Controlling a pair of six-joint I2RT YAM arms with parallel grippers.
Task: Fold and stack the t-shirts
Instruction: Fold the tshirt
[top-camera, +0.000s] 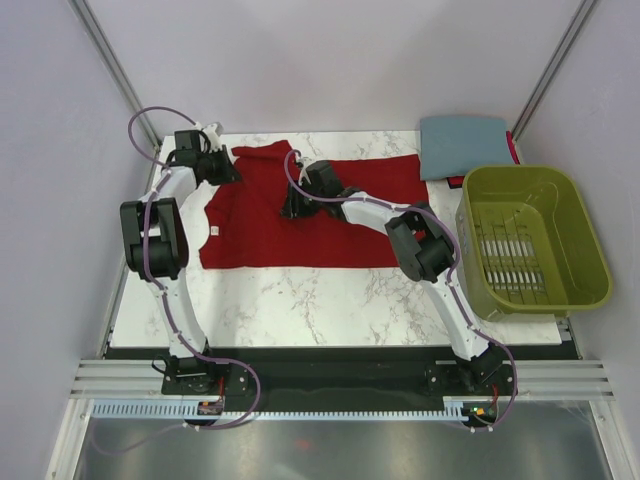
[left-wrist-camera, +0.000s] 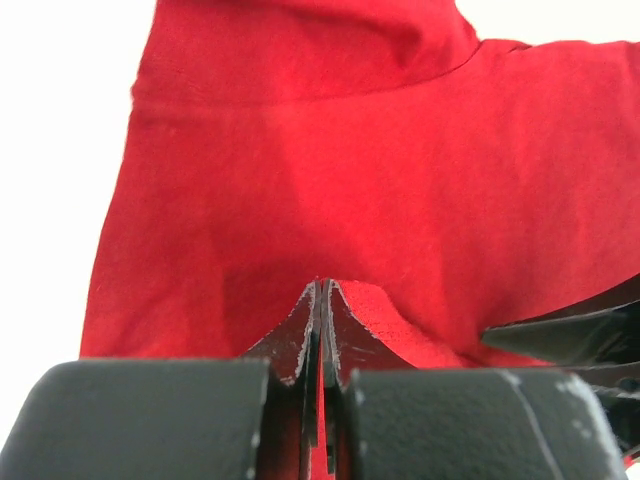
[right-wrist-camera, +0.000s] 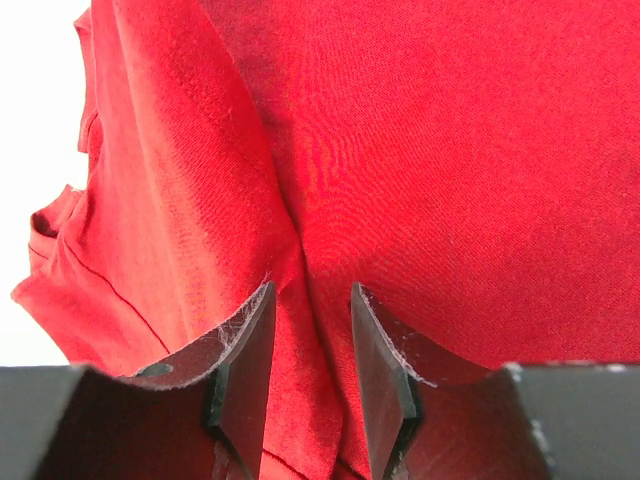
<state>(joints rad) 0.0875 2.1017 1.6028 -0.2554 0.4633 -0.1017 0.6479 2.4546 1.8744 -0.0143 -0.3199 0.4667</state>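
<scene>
The left gripper (left-wrist-camera: 322, 285) is pinching the far-left edge of the dark red t-shirt (top-camera: 300, 240), which is lying lengthwise left-to-right on the table (top-camera: 300, 300), while the right gripper (right-wrist-camera: 310, 290) (jaws apart) is hovering over its middle.

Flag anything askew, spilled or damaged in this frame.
Nothing spilled or damaged. The red shirt lies uneven, its far-left part bunched where the left gripper pinches it. The basket seems to jut past the table's right edge.

pale walls (top-camera: 300, 60), seemingly marble table (top-camera: 300, 300)
</scene>
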